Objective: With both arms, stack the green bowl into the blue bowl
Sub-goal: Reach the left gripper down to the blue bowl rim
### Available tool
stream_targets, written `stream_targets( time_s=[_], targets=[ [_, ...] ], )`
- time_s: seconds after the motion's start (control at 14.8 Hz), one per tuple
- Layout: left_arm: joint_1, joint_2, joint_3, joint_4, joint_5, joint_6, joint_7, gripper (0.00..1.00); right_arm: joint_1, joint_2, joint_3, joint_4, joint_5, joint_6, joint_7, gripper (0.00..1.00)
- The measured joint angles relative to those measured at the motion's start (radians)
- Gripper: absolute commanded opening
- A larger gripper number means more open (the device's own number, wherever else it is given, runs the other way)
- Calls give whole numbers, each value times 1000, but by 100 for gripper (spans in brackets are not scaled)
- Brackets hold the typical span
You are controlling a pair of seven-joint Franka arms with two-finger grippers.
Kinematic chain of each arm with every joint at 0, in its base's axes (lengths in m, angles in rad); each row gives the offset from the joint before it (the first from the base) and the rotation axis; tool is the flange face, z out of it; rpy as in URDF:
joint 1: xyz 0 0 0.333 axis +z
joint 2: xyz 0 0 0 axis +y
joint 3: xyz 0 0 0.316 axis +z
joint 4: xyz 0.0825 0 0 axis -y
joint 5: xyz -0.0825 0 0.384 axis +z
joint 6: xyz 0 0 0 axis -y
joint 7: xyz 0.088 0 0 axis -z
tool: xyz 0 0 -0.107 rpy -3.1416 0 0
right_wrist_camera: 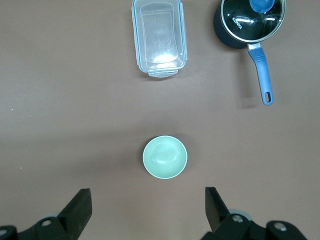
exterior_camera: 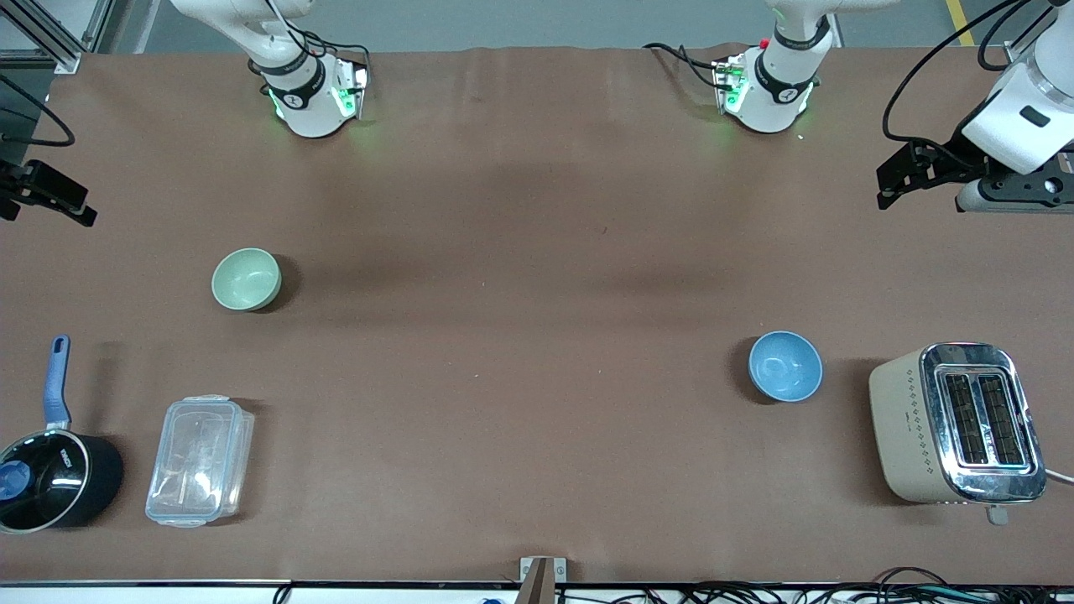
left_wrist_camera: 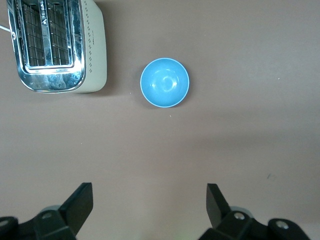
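With fingers spread wide, the right gripper (right_wrist_camera: pixel 145 210) hangs above the green bowl (exterior_camera: pixel 246 279) and the left gripper (left_wrist_camera: pixel 149 207) above the blue bowl (exterior_camera: pixel 785 366).

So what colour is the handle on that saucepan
Blue. The saucepan handle shows best in the right wrist view, on a black saucepan.

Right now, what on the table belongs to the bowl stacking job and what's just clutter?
Job:
green bowl, empty, toward the right arm's end
blue bowl, empty, beside the toaster
left gripper and right gripper, both open, empty

Clutter:
toaster
clear lidded container
black saucepan, lid on
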Motion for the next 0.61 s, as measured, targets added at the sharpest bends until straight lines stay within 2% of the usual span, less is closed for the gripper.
stream_targets(
  time_s=[0.34,0.61],
  targets=[
    [8,21,1,16,50,-13,1,100,1,0,1,1,0,1,0,100],
    [16,131,1,19,59,8,1,100,2,0,1,2,0,6,0,100]
  ],
)
